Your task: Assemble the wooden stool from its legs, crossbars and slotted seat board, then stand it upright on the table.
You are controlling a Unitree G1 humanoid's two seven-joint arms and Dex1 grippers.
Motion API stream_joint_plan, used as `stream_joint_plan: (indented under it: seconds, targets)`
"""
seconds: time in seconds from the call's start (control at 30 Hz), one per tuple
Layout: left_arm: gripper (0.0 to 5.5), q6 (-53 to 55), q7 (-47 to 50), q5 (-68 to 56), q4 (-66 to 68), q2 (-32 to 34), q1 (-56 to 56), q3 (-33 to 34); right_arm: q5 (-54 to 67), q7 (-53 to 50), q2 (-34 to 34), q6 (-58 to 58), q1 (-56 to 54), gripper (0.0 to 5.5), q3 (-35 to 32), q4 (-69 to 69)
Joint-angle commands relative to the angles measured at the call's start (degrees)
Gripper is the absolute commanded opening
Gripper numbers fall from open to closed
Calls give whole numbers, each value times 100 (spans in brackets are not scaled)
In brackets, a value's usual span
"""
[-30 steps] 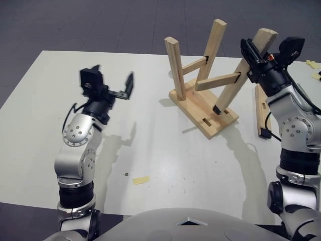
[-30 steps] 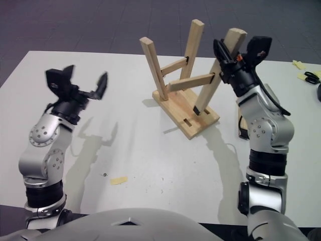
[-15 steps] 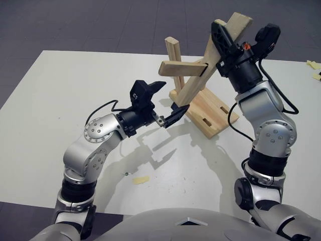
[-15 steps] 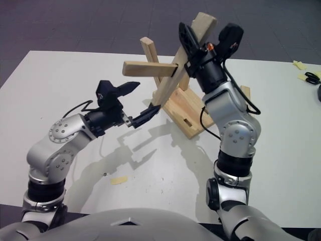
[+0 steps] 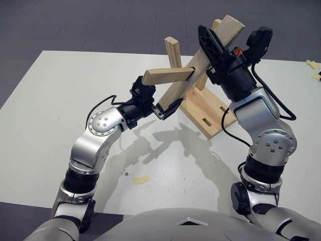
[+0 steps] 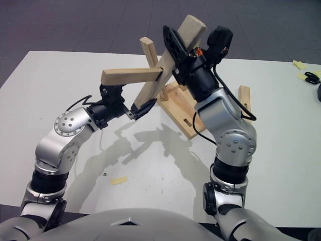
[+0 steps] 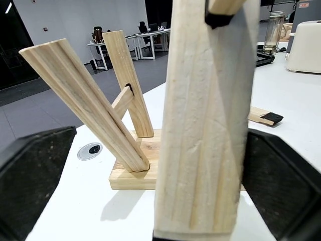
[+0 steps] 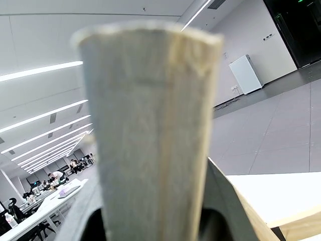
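Noted one leg (image 5: 200,65) with a crossbar (image 5: 165,76) plugged in, lifted over the far middle of the table (image 5: 50,100), clamped near its top by the right gripper (image 6: 179,42) and straddled at its foot by the parted fingers of the left gripper (image 5: 163,98). Observed the seat board (image 5: 210,113) lying flat just beyond, carrying two socketed legs. Judged light, rigid, dry wood; best held on the flat faces low down, clear of the crossbar joint, likely to loosen under twisting.

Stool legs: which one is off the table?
The leg with a crossbar attached, gripped by the right pincer, its lower end inside the open left pincer. Two others stand in the seat board; a fourth lies flat.
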Motion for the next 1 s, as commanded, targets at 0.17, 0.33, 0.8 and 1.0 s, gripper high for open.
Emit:
stream_joint_plan:
  seconds: [0.17,0.33,0.8,1.0]
  targets:
    - [540,-95,-14,141,107,25,-89,85,29,149,-318,-78,-22,101,-260,144]
    - [540,52,-1,-39,-43,69,182,404,-774,914,-1138,-585,-411,101,-853,1162]
    - [540,219,-141,-140,-302,388,893,678,-2745,3849,-2453,-1729,96,101,-753,2940]
    - [540,209,-143,-139,-293,418,939,691,-2780,4241,-2588,-1556,371,101,-829,2881]
